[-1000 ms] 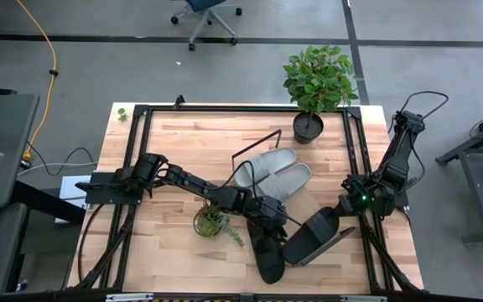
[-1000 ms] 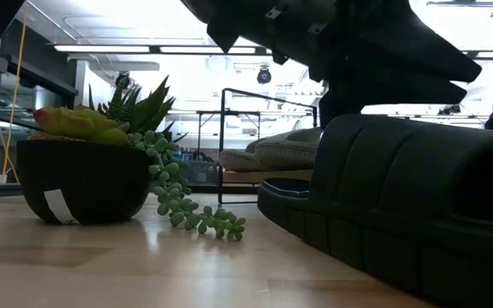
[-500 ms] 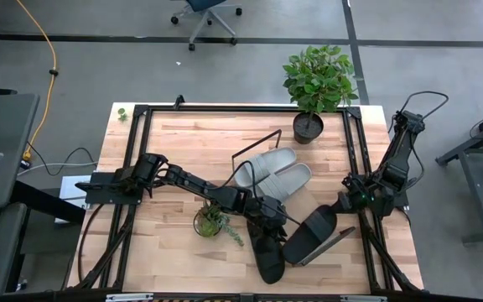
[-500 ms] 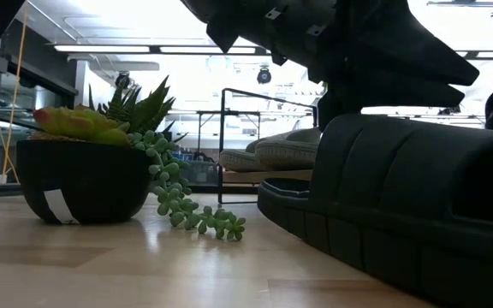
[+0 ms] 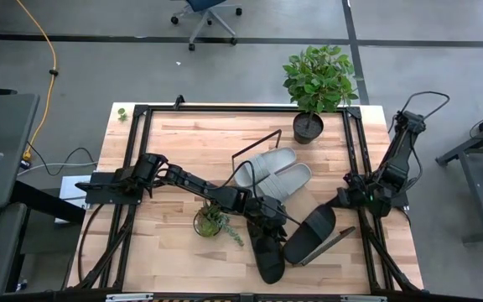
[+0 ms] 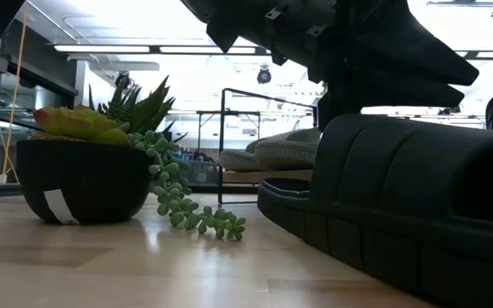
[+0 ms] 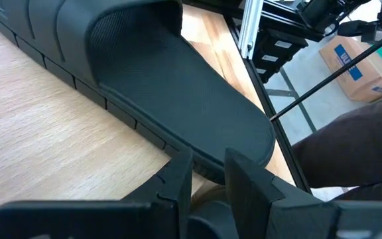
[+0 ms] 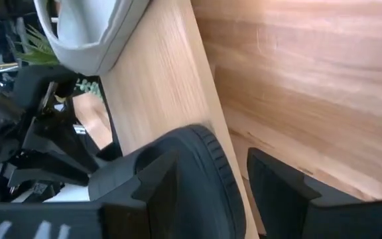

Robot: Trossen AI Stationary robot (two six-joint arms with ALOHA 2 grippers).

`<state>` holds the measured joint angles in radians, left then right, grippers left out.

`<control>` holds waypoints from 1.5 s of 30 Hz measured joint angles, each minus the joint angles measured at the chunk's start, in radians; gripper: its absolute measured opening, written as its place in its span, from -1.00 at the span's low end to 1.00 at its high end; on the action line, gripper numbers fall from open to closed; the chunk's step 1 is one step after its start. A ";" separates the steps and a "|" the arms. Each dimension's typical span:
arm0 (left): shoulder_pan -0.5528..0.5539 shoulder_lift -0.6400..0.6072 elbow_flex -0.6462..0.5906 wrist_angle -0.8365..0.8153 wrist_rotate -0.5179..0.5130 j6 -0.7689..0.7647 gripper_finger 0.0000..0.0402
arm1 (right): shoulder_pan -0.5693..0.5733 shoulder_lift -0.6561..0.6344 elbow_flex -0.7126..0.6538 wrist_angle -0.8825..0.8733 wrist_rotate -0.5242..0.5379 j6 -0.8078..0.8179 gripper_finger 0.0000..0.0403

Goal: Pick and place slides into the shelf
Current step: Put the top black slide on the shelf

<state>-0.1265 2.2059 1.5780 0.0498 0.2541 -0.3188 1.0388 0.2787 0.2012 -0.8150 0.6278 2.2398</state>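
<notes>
We have two black slides on the worktop [image 5: 174, 138], each with a claw at it. The right claw [image 5: 340, 201] is part open around the far tip of the black slide [image 5: 310, 235] lying diagonally on the shelf's [image 5: 335, 245] near right end. The left claw [image 5: 268, 226] hovers part open above the other black slide [image 5: 267, 257], which runs near to far. The grey pair [image 5: 277, 172] already rests up the board.
</notes>
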 joint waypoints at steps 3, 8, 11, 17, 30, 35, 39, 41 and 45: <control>0.000 0.000 0.000 0.000 0.000 0.000 -0.61 | -0.018 0.008 0.001 -0.003 0.011 -0.006 -0.16; 0.001 -0.001 0.000 0.000 0.000 0.000 -0.61 | -0.033 0.008 0.017 -0.006 0.062 -0.023 -0.16; 0.002 -0.001 0.000 0.000 0.000 0.000 -0.61 | -0.033 0.008 0.034 -0.004 0.104 -0.041 -0.16; 0.003 -0.001 0.000 0.000 0.000 0.000 -0.61 | -0.033 0.008 0.053 0.001 0.124 -0.068 -0.23; 0.003 -0.001 0.000 0.000 0.024 -0.002 -0.61 | -0.033 0.008 0.054 0.019 0.129 -0.101 -0.98; 0.003 -0.001 0.000 0.000 0.024 -0.008 -0.61 | -0.074 0.008 0.054 0.046 0.101 -0.118 -0.97; 0.003 -0.001 0.000 0.001 0.025 -0.026 -0.61 | -0.140 0.019 0.054 0.084 0.015 -0.175 -1.00; 0.003 -0.001 0.000 0.001 0.026 -0.029 -0.61 | -0.176 0.032 0.054 0.101 -0.031 -0.204 -1.00; 0.003 -0.001 0.000 0.001 0.027 -0.034 -0.61 | -0.243 0.064 0.054 0.140 -0.098 -0.266 -1.00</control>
<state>-0.1238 2.2047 1.5780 0.0509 0.2806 -0.3530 0.7959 0.3428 0.2550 -0.6754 0.5296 1.9742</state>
